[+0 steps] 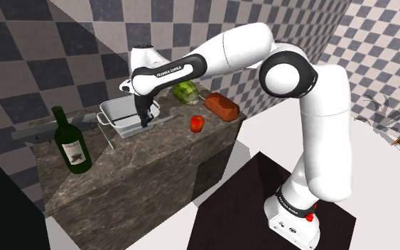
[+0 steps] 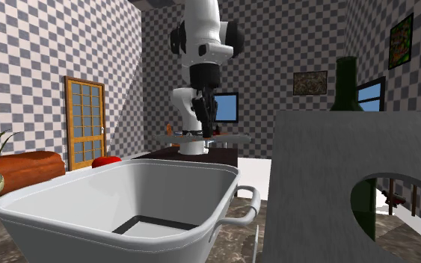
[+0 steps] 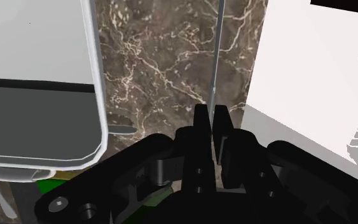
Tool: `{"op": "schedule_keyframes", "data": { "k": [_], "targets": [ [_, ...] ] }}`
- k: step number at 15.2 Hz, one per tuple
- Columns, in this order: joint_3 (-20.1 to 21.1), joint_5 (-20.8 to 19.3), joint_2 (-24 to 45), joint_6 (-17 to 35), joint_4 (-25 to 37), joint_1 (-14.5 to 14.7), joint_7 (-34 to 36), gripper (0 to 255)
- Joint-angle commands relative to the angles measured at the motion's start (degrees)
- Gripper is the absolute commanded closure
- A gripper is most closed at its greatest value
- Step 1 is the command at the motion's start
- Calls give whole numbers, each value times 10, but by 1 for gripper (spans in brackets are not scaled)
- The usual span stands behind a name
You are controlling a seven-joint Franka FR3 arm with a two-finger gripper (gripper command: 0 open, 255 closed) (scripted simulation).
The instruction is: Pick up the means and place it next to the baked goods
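The means is a thin grey knife (image 3: 216, 60) whose blade runs forward from between my fingertips, beside the pan and along the counter's front edge. My black gripper (image 3: 211, 122) is shut on its near end. In the shoulder view the gripper (image 1: 146, 119) hangs at the pan's near rim and the knife (image 1: 166, 121) points toward the apple. Whether the blade rests on the stone or hangs just above it I cannot tell. The baked goods are a brown loaf (image 1: 220, 106) at the counter's far right end, also seen as the loaf (image 2: 22, 169). The gripper (image 2: 205, 123) hangs in front of the pan.
A white pan (image 1: 123, 113) with wire handles sits beside the gripper, and its rim (image 2: 89, 196) is close in the second exterior view. A red apple (image 1: 197, 123) lies before the loaf, a green lettuce (image 1: 186, 91) behind. A wine bottle (image 1: 72, 142) and grey block (image 1: 35, 132) stand left. The counter edge (image 3: 254, 76) is near.
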Motion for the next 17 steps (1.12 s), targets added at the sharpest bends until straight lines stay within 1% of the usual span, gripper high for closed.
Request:
{"op": "schedule_keyframes", "data": {
  "k": [1,4,10,17],
  "targets": [
    [0,0,-6,-14,8,0,0,255],
    [0,0,-12,-26,14,0,1,255],
    [-13,13,-80,8,-91,-50,-67,255],
    [-37,26,-137,31,-175,-106,-153,255]
  ]
}}
